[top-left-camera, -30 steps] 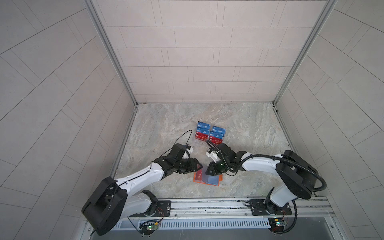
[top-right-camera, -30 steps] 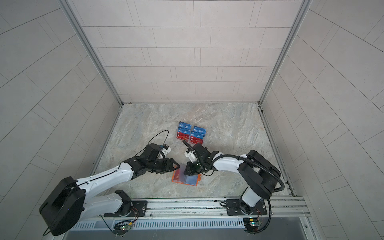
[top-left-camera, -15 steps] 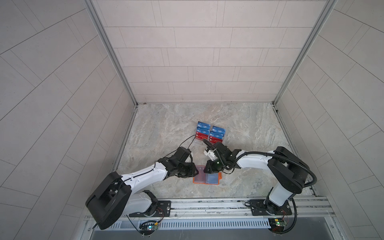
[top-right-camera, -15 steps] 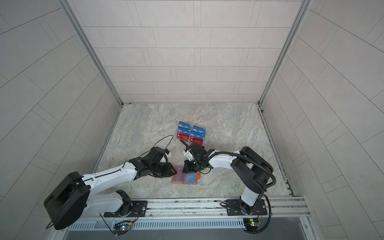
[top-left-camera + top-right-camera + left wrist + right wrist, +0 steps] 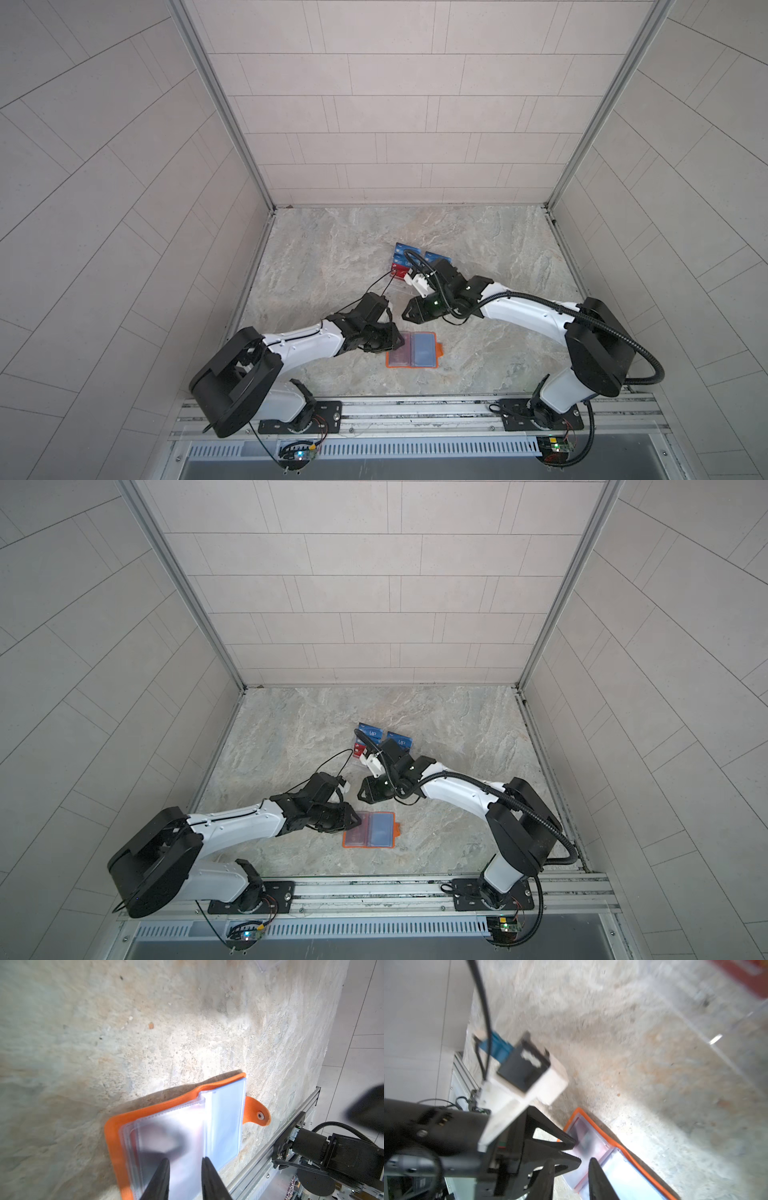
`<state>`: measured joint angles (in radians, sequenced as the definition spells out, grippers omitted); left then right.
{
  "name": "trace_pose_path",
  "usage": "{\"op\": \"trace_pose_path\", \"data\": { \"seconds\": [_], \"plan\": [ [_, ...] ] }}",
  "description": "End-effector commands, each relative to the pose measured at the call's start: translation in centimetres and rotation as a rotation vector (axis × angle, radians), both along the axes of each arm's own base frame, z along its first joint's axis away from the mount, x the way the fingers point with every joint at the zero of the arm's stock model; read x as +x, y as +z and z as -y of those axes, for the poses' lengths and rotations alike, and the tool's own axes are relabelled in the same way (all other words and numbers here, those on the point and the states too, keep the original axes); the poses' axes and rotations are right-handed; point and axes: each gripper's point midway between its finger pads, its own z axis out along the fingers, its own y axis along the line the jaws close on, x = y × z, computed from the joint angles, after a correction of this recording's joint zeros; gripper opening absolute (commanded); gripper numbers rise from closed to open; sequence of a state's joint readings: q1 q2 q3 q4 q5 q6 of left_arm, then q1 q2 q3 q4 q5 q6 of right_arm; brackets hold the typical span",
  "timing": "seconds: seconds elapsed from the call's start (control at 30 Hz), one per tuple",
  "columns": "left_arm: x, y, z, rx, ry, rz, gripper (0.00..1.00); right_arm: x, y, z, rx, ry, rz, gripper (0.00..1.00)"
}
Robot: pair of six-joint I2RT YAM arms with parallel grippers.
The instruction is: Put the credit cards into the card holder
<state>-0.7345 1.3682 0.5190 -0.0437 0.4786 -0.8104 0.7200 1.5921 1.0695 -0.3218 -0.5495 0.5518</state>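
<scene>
We see the card holder (image 5: 419,353) lying open on the table (image 5: 498,332) near the front rail. Left gripper (image 5: 185,1160) is at its left page, fingers slightly parted, empty. Right gripper (image 5: 571,1159) is just behind it, also parted, empty. Credit cards (image 5: 405,253) sit farther back.

The left arm (image 5: 299,347) reaches from its base at the near edge forward and toward the middle, with the forearm stretched out low. The left end effector (image 5: 400,340) points toward the centre. In the left wrist view its two black fingers (image 5: 163,1176) stand a narrow gap apart, with nothing pinched between them. The right arm (image 5: 523,313) bends at a raised elbow and reaches in toward the left arm. The right end effector (image 5: 405,318) sits just beyond the left one's tips, apart from them. In the right wrist view its fingers are also parted and hold nothing.
</scene>
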Motion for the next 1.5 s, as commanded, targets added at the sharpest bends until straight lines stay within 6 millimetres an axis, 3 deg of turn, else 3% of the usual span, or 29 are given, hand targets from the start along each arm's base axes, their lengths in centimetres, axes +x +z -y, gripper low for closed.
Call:
{"op": "trace_pose_path", "data": {
  "seconds": [0.0,0.1,0.23,0.47,0.73,0.9,1.23,1.47],
  "plan": [
    [0.7,0.6,0.5,-0.009,-0.015,0.041,0.31,1.3,-0.3,2.6,-0.088,0.010,-0.006,0.35],
    [0.7,0.2,-0.4,0.050,-0.015,0.054,0.32,4.2,1.6,3.8,-0.089,-0.036,0.015,0.34],
    [0.2,-0.5,-0.8,0.057,-0.020,0.041,0.33,6.3,3.9,4.8,-0.142,-0.039,0.107,0.37],
    [0.3,-0.7,-0.8,0.076,-0.031,0.044,0.34,8.4,3.8,6.0,-0.199,-0.005,0.092,0.38],
    [0.3,-1.1,-0.9,0.106,-0.040,0.026,0.34,11.7,3.9,8.7,-0.279,0.003,0.130,0.42],
    [0.2,-1.7,-0.7,0.100,-0.041,0.004,0.35,12.5,3.5,9.2,-0.305,0.036,0.112,0.38],
    [0.0,-1.8,-0.7,0.094,-0.039,-0.008,0.34,11.4,1.7,6.9,-0.331,0.203,0.094,0.31],
    [0.1,-1.5,-0.1,0.061,-0.034,-0.012,0.35,12.6,0.0,8.0,-0.433,0.186,0.108,0.31]
  ]
}}
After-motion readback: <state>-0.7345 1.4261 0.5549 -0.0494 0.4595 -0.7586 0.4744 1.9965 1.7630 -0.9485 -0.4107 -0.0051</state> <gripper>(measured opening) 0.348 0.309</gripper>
